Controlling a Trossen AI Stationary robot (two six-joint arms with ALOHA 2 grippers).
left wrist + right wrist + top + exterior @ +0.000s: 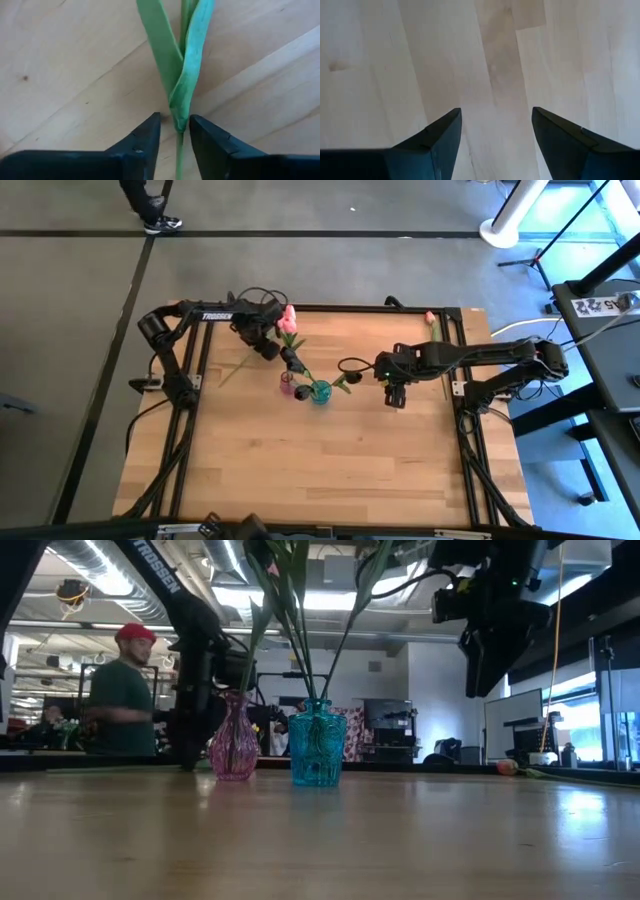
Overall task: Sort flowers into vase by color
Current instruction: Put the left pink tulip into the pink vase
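Observation:
My left gripper points down at the table just beyond the two vases and is closing. A green stem with two long leaves runs between its fingertips, with a gap on either side. Pink tulip heads show beside that gripper. A pink glass vase and a teal glass vase stand side by side on the table, each holding green stems; the flower heads are above the low view. My right gripper hangs open over bare wood, to the right of the vases.
One pink tulip lies at the table's far right edge. A black cable loops between the teal vase and the right arm. Bare wood fills the near half of the table. A person stands in the room behind the table.

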